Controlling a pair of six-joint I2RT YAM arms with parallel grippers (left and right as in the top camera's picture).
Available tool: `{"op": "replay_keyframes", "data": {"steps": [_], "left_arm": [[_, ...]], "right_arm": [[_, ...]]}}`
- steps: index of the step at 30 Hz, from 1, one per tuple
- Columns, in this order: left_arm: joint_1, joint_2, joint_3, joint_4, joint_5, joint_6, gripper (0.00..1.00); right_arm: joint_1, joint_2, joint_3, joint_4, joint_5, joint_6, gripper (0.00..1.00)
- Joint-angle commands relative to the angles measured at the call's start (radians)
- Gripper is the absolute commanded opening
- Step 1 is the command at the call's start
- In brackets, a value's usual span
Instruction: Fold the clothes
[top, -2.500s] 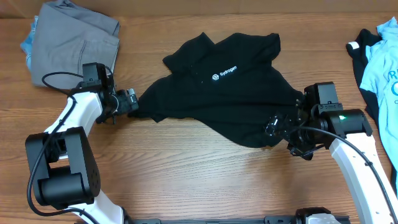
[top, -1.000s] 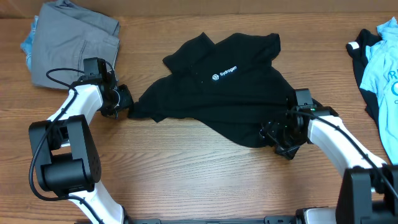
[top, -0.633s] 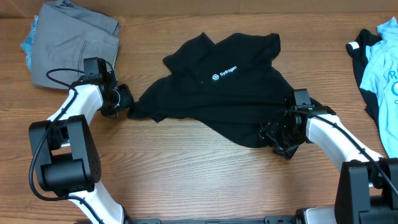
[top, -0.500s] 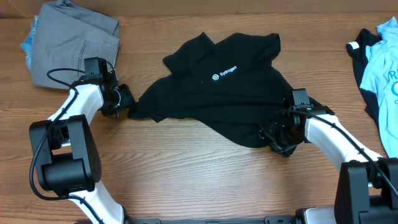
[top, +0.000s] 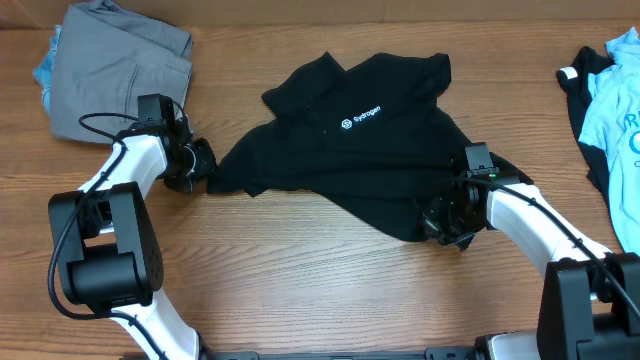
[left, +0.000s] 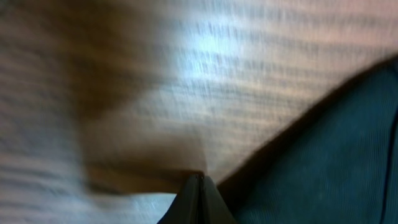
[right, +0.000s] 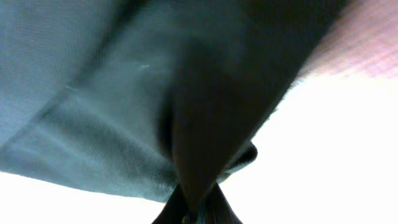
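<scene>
The clothes here are chiefly a black T-shirt (top: 350, 160) with a small white logo, lying crumpled mid-table. My left gripper (top: 204, 168) sits at the shirt's left tip. In the left wrist view its fingers (left: 200, 186) are shut tight on the wood, and the dark fabric (left: 323, 168) lies along the right finger's outer side, with none showing between the tips. My right gripper (top: 438, 222) is at the shirt's lower right hem. In the right wrist view it (right: 198, 208) is shut on a fold of the black fabric (right: 211, 106) that rises out of the jaws.
A grey garment (top: 120, 70) over something blue lies at the back left, close behind my left arm. A light blue shirt (top: 620, 100) on dark cloth lies at the right edge. Bare wooden tabletop (top: 300, 270) runs along the front.
Both grippers have closed. The right one edged slightly left onto the shirt's hem and pinched it. The left arm has hardly moved.
</scene>
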Motion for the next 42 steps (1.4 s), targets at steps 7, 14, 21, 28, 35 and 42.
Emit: {"op": "replay_keyframes", "data": {"steps": [7, 14, 21, 28, 35, 42], "left_arm": [[-0.008, -0.173, -0.019, -0.151, 0.031, 0.023, 0.04], [-0.027, -0.477, -0.019, -0.29, 0.016, 0.023, 0.04], [-0.029, -0.735, -0.019, -0.394, 0.016, 0.012, 0.04], [-0.03, -0.744, -0.023, -0.461, 0.031, 0.016, 0.85], [-0.085, -0.522, -0.026, -0.433, 0.071, 0.031, 0.91], [-0.138, -0.277, -0.026, -0.322, 0.071, 0.03, 0.84]], "right_arm": [[0.002, -0.101, 0.147, -0.195, 0.149, 0.045, 0.04], [0.005, -0.342, 0.152, -0.266, 0.144, 0.075, 0.04], [0.005, -0.583, 0.152, -0.371, 0.141, 0.09, 0.04], [0.005, -0.671, 0.152, -0.397, 0.137, 0.09, 0.04], [0.005, -0.631, 0.152, -0.393, 0.129, 0.09, 0.04], [0.005, -0.591, 0.152, -0.386, 0.129, 0.089, 0.04]]}}
